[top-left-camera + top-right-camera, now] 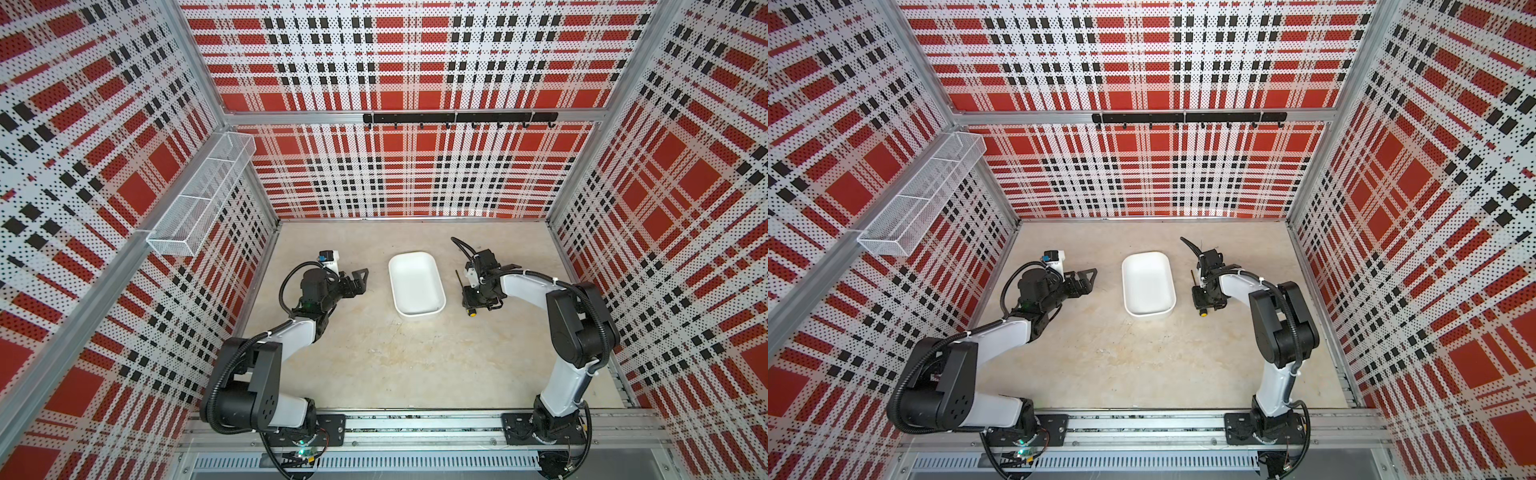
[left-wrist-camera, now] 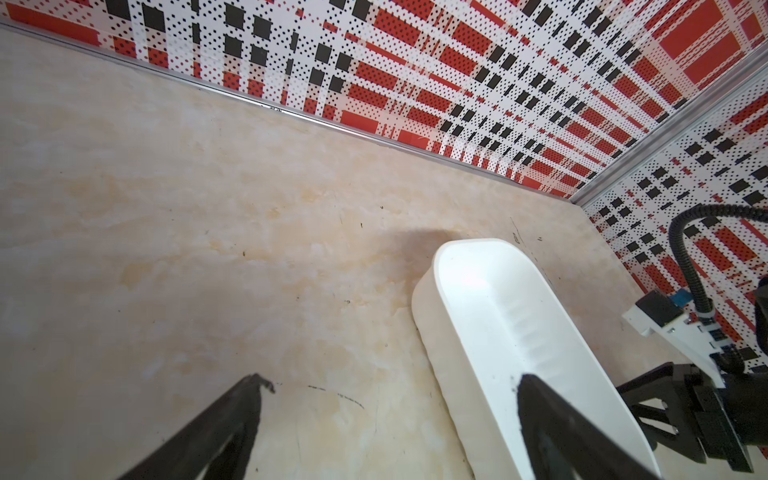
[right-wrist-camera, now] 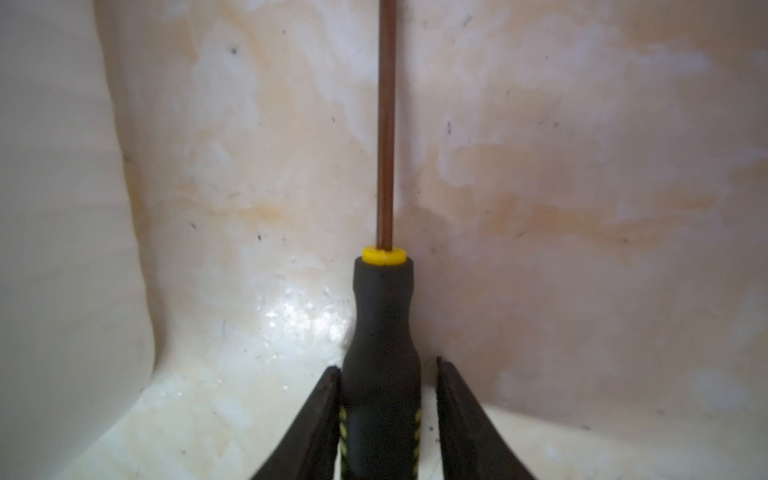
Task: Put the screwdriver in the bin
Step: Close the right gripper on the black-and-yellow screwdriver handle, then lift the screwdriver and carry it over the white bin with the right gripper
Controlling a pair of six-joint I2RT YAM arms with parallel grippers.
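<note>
right gripper (image 3: 384, 376) is sitting low over the table (image 1: 374, 357), pointing down at the screwdriver (image 3: 384, 332), jaws narrowed around the black handle; in the right wrist view one finger is touching the handle side while the other is showing a thin gap, so a firm grip probably isn't there, can't tell for sure. screwdriver is lying flat on the table between the fingers, thin shaft running out past the fingertips, yellow collar just ahead of them; in both top views the yellow end cap (image 1: 472, 313) is poking out from under the gripper on the near side and the shaft tip is showing on its far side. bin (image 1: 417, 285) is standing just beside the right gripper, on its inner side, nothing visible inside it; its white wall (image 3: 62, 249) is filling one edge of the right wrist view, close to the screwdriver but apart from it. left gripper (image 1: 360, 279) is hovering on the bin's other side, jaws spread wide and holding nothing, fingertips pointing toward the bin (image 2: 498, 332), near it but not touching
</note>
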